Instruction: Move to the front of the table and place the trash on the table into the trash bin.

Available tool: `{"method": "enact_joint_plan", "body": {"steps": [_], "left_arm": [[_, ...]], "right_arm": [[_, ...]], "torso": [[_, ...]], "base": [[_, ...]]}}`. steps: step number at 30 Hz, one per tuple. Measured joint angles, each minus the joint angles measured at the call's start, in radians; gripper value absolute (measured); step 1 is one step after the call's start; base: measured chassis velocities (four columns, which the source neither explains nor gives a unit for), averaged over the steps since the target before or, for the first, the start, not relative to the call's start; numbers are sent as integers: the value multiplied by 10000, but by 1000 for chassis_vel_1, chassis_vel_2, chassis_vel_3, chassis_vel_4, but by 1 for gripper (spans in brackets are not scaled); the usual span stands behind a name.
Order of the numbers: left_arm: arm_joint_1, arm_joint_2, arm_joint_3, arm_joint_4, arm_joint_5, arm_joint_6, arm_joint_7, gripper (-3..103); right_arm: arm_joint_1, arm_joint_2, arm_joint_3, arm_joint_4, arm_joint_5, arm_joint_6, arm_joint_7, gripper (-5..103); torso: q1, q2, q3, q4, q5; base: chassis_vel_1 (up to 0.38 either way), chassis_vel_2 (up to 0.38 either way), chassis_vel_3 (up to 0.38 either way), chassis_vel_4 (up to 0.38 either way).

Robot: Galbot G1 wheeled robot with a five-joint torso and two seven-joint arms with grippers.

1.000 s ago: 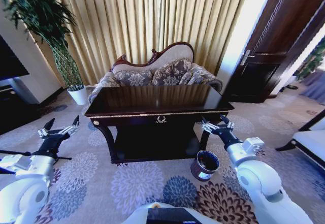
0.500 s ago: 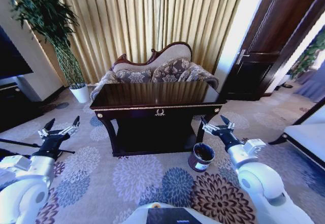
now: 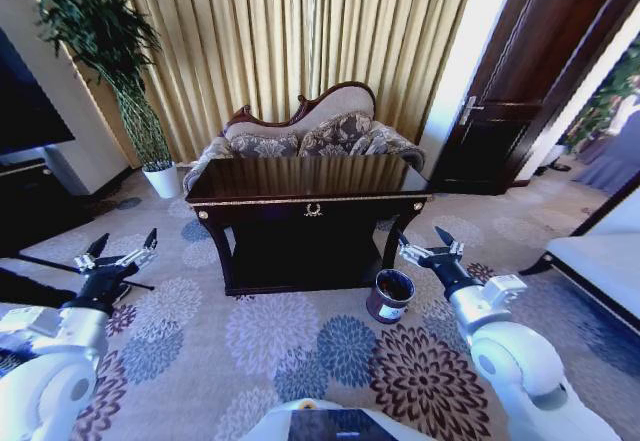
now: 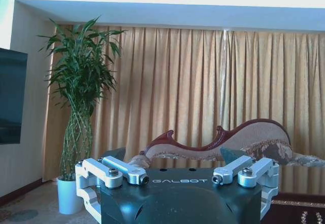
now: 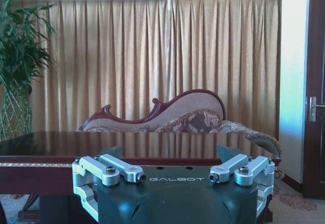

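The dark glossy table with gold trim and a gold emblem stands ahead of me on the carpet, in front of a sofa; its top also shows in the right wrist view. The trash is out of view. The small round dark trash bin sits on the floor by the table's front right leg. My left gripper hovers open over the carpet, well left of the table. My right gripper is open too, just right of the bin and above it. Both are empty.
A patterned sofa stands behind the table before gold curtains. A tall plant in a white pot is at the back left, a dark door at the back right. A white seat edge lies far right. Open carpet lies before the table.
The whole view has shifted: the table and bin look smaller and farther off, so the camera has moved back. Both grippers hold the same open pose.
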Motion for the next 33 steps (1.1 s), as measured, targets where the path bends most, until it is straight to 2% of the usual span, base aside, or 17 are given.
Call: {"method": "enact_joint_plan", "body": {"steps": [23, 28, 33], "left_arm": [[6, -28, 62, 11, 66, -31, 49, 100], [20, -52, 83, 16, 82, -40, 60, 100], [6, -46, 96, 17, 84, -41, 68, 100]], "right_arm": [[-71, 33, 22, -33, 11, 86, 2, 100], [-69, 39, 19, -66, 2, 86, -3, 100], [-64, 32, 24, -76, 1, 86, -5, 100]], "torso": [[1, -1, 1, -5, 3], [2, -1, 1, 1, -1], [2, -1, 1, -5, 1]], "base": [[155, -150, -163, 147], [161, -159, -147, 183], [133, -159, -164, 133]]}}
